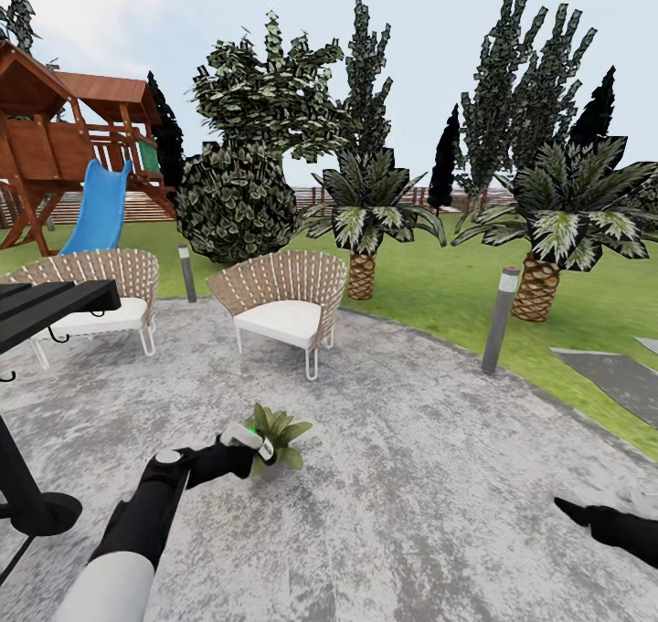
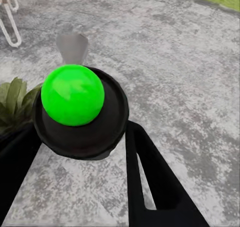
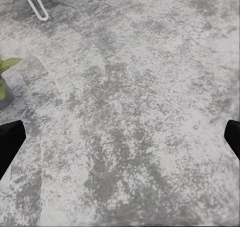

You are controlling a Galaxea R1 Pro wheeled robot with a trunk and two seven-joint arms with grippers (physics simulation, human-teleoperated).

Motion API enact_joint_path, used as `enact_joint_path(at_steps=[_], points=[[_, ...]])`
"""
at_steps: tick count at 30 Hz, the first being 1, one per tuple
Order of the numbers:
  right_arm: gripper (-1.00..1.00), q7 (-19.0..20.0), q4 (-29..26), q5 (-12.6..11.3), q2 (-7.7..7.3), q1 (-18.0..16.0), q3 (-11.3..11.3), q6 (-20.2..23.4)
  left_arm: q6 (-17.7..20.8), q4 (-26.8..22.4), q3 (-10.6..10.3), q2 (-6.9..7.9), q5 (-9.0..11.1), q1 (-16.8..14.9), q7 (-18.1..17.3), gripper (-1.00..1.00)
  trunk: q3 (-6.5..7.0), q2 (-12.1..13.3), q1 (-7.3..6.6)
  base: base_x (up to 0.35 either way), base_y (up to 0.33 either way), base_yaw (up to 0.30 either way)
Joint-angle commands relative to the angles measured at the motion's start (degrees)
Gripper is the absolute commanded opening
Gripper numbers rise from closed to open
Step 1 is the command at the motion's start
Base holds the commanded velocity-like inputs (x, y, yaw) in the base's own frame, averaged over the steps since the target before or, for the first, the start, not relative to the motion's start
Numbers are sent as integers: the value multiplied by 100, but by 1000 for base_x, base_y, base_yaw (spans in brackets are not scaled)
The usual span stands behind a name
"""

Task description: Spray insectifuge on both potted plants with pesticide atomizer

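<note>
Left hand [image 1: 245, 447] was clamped on the pesticide atomizer [image 1: 249, 438], whitish head poking out at the tip, held low over the patio [image 1: 429, 476] right up against the light-green potted plant [image 1: 281, 432]. In the left wrist view the bottle [image 2: 80, 114] sat between my fingers [image 2: 150, 182], a green ball [image 2: 73, 94] on top, leaves [image 2: 15, 99] off to one side rather than dead ahead. Couldn't see the nozzle, so my worry was aim: spray could go past the rosette onto the paving and leave it partly covered. I was also close enough to clip the leaves or tip the pot. Right hand [image 1: 614, 523] hung low at the side, fingers apart, nothing in them; its wrist view had paving [image 3: 130, 112] and a bit of leaf [image 3: 7, 64]. Only one potted plant was visible; I'd have to find the second, and moving the base with the bottle held risked a slip
</note>
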Motion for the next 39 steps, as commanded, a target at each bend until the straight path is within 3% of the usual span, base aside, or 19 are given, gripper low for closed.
enact_joint_path(at_steps=[1,4,6,12,14,19,22,23,25,27,28,30,39], points=[[100,-484,75,46,5,-8,-58,38,146,24,29,-59,-13,-6,206,-100,-6,-4,0,0,0,0],[100,-1204,144,62,5,-8,-82,46,600,51,9,-123,-13,-8,676,-100,-6,-4,0,0,0,0],[100,-1320,155,63,4,-10,-90,50,838,55,5,-134,-13,-11,817,-100,-6,-4,0,0,0,0],[100,-1401,162,63,11,-8,-89,53,1621,55,-4,-135,-26,-14,927,-100,-6,-4,0,0,0,0],[100,-1395,158,67,12,-8,-88,63,2050,45,-1,-122,-29,-14,931,-100,-6,-4,0,0,0,0],[100,-1383,154,75,5,-8,-96,102,2360,22,-6,-124,-31,-17,910,-100,-6,-4,0,0,0,0],[100,-1387,154,79,-20,-9,-100,105,2922,16,-18,-124,-32,-22,908,-100,-6,-4,0,0,0,0],[100,-1390,154,80,-25,-8,-98,105,3276,15,-58,-124,-34,-22,907,-100,-6,-4,0,0,0,0],[100,-1391,154,80,-28,-8,-97,106,3558,15,-175,-124,-32,-23,907,-100,-6,-4,0,0,0,0],[100,-1388,157,81,-31,-8,-96,106,3836,14,-472,-120,-31,-23,907,-100,-6,-4,0,0,0,0],[100,-1390,158,81,-24,-8,-96,106,4015,20,-758,-116,-31,-23,907,-100,-6,-4,0,0,0,0],[100,-1385,154,81,-23,-8,-96,103,4062,22,-894,-113,-25,-23,905,-100,-6,-4,0,0,0,0],[100,-1383,154,129,-49,-8,-96,105,4281,40,-895,-52,-5,-23,889,-100,-6,-4,0,91,74,0]])
